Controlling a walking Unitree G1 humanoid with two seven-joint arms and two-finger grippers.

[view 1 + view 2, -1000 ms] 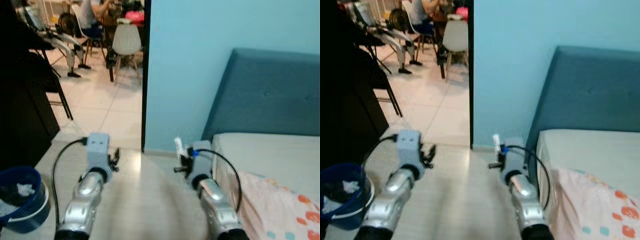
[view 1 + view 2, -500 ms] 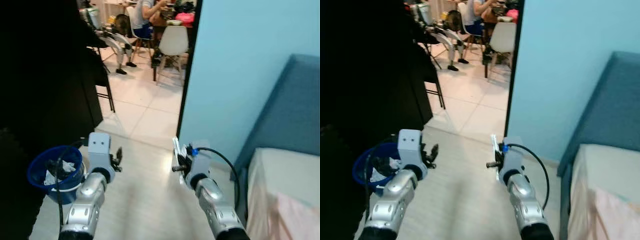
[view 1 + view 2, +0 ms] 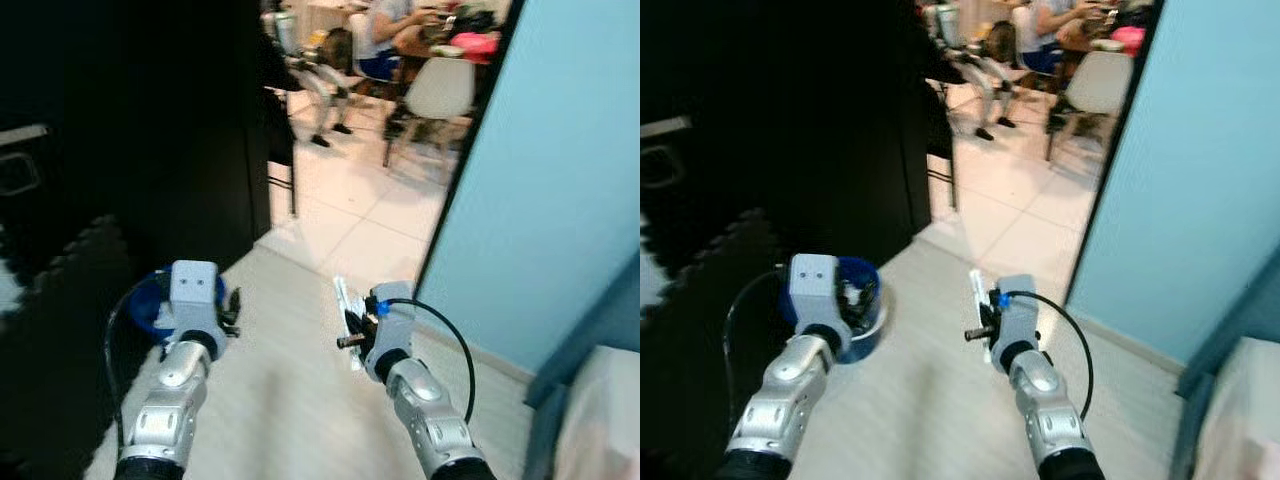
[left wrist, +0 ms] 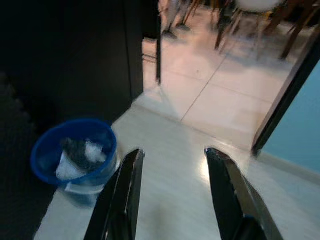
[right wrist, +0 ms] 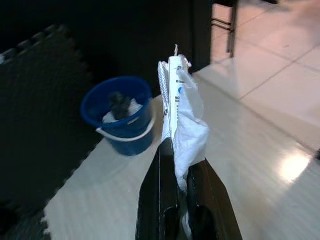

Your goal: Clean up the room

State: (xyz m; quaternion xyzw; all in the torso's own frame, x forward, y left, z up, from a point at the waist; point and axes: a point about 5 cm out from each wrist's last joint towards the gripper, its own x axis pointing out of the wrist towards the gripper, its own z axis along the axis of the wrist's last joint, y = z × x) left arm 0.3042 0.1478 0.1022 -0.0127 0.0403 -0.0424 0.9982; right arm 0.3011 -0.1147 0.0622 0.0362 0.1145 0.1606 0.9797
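— Step in hand?
— Carrying rubbish to the bin, by the look of it. Right hand [image 5: 172, 167] clamped on a crumpled white wrapper [image 5: 181, 115], held up above the pale floor [image 3: 290, 390].
— And the bin?
— Blue bucket [image 5: 121, 115], on the floor beside the dark foam mat [image 5: 37, 120], in front of the black door [image 3: 130, 130]. Already holding scraps. Well apart from the wrapper yet, off toward the left arm's side.
— Left hand?
— Left hand [image 4: 172, 165] open, holding nothing, pointing nearly level, out past the bucket.
— Next move?
— Probably closing in on the bucket, bringing the right hand over its rim, then letting go. Light, floppy thing; likely to drift wide of the bucket if dropped from high up.
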